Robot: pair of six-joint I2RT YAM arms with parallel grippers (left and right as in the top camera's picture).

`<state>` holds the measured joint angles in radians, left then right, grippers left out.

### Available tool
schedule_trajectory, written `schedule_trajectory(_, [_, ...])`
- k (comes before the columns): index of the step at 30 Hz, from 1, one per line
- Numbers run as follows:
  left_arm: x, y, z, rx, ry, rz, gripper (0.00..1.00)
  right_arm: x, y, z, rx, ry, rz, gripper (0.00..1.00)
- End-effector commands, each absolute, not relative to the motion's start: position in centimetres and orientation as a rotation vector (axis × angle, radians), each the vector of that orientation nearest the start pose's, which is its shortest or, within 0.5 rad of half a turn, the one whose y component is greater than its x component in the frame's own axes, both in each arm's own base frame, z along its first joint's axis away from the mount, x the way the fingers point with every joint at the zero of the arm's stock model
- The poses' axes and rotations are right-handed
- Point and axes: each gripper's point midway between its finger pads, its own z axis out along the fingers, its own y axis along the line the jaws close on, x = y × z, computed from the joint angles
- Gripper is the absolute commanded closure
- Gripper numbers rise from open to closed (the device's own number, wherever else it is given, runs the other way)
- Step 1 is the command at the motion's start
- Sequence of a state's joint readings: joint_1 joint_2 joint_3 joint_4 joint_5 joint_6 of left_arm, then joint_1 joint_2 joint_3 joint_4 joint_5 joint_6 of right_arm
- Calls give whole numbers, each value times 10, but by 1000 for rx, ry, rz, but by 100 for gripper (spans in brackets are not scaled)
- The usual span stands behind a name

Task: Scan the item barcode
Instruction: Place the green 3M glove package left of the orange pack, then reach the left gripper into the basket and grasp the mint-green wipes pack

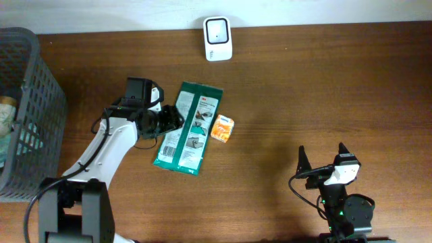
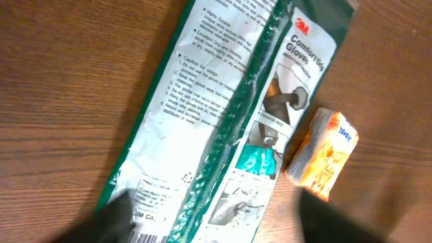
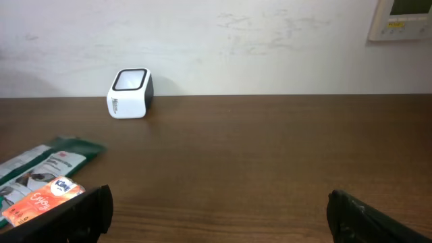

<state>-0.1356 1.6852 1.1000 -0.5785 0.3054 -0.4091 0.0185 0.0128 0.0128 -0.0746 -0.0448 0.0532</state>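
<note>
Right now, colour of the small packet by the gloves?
Small packet: orange and white, clearest in left wrist view.

A dark brown, wood-grain tabletop (image 1: 324,88) runs up against a plain white wall (image 3: 270,47), its paint marked by faint scuffs and smudges. A pale control panel (image 3: 399,19) is fixed to the wall at upper right. A grey mesh basket (image 1: 42,115) stands at the tabletop's left edge. Soft, even light falls across the wood.
</note>
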Motion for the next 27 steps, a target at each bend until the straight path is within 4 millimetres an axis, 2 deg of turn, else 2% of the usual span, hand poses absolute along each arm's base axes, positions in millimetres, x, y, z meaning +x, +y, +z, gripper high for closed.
schedule_trajectory(1, [377,-107,85,-203,2742,-583,12,246,13,156,-3,1648,99,2])
schedule_trajectory(2, [383,-108,98,-157,2717,-577,11,246,13,156,-3,1648,99,2])
schedule_trajectory(4, [407,-104,157,1,2593,-535,10,246,13,156,-3,1648,99,2])
schedule_trajectory(6, [421,-89,206,46,2504,-470,9,246,14,156,-3,1648,100,2])
schedule_trajectory(7, [428,-65,247,23,2442,-384,7,246,14,156,-3,1648,100,2])
schedule_trajectory(8, [430,-42,274,-20,2401,-309,6,246,14,156,-3,1648,100,2])
schedule_trajectory(9, [429,-5,306,-117,2350,-190,5,246,13,156,-3,1648,99,2])
schedule_trajectory(11, [420,56,343,-279,2269,-26,6,246,14,156,-3,1648,100,2])
schedule_trajectory(12, [414,79,352,-341,2240,21,6,246,13,156,-3,1648,99,2])
schedule_trajectory(13, [405,112,359,-435,2207,66,6,246,14,156,-3,1648,100,2])
schedule_trajectory(14, [398,134,359,-510,2191,86,7,246,14,156,-3,1648,100,2])
schedule_trajectory(16, [371,199,352,-754,2148,146,10,246,13,156,-3,1648,99,2])
schedule_trajectory(17, [362,223,347,-826,2133,174,11,246,13,156,-3,1648,99,2])
schedule_trajectory(18, [355,241,342,-876,2125,196,12,246,14,156,-3,1648,100,2])
schedule_trajectory(20, [345,277,320,-981,2138,224,11,246,13,156,-3,1648,99,2])
schedule_trajectory(21, [345,286,308,-1010,2156,227,11,246,14,156,-3,1648,100,2])
schedule_trajectory(24, [345,315,255,-1117,2257,318,11,246,14,156,-3,1648,100,2])
schedule_trajectory(25, [348,321,231,-1145,2307,320,15,246,14,156,-3,1648,100,2])
schedule_trajectory(27, [349,326,206,-1176,2362,335,23,246,14,156,-3,1648,100,2])
